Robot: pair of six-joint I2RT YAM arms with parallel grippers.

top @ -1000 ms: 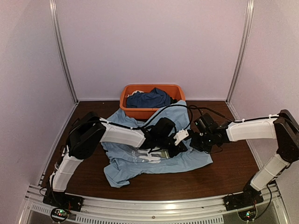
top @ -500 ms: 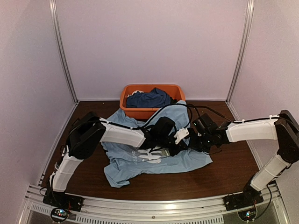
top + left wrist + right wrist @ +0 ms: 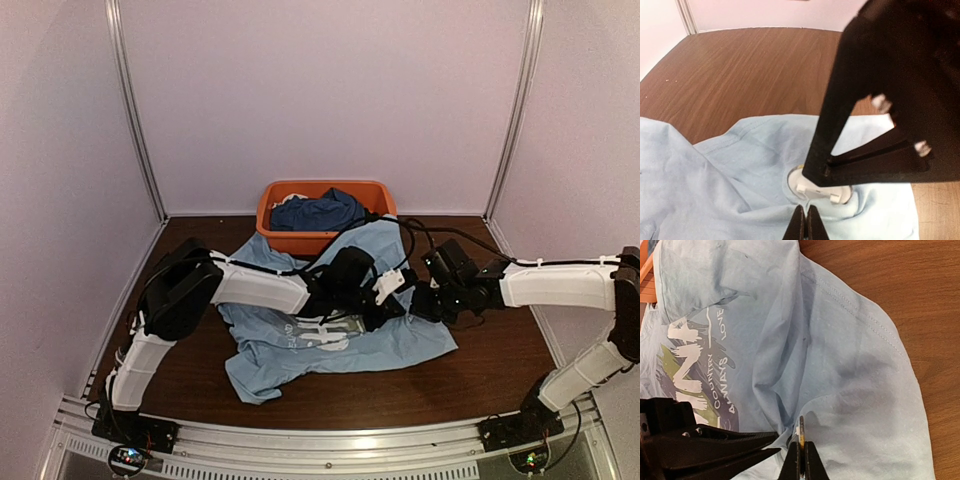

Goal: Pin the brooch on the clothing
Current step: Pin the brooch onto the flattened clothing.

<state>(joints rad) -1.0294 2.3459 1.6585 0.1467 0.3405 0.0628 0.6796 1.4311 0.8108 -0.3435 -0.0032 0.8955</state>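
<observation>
The clothing (image 3: 270, 365), a light blue T-shirt with a white and green print, lies crumpled mid-table. Both grippers meet over its right part. My left gripper (image 3: 806, 212) is shut, pinching a puckered fold of the clothing (image 3: 715, 190). My right gripper (image 3: 800, 445) is shut on the brooch (image 3: 801, 427), a thin disc seen edge-on against the clothing (image 3: 855, 365). In the left wrist view the brooch (image 3: 794, 181) shows as a pale round disc pressed to the cloth, under the right gripper's black fingers (image 3: 840, 125). The left fingers (image 3: 715, 445) reach in from the left.
An orange basket (image 3: 300, 240) holding a dark blue garment (image 3: 320, 212) stands behind the shirt at the back. Brown tabletop (image 3: 500, 350) shows right of the shirt. White walls close in at the back and on both sides.
The right arm has risen slightly, and the left gripper barely moved. Both grippers stayed shut.
</observation>
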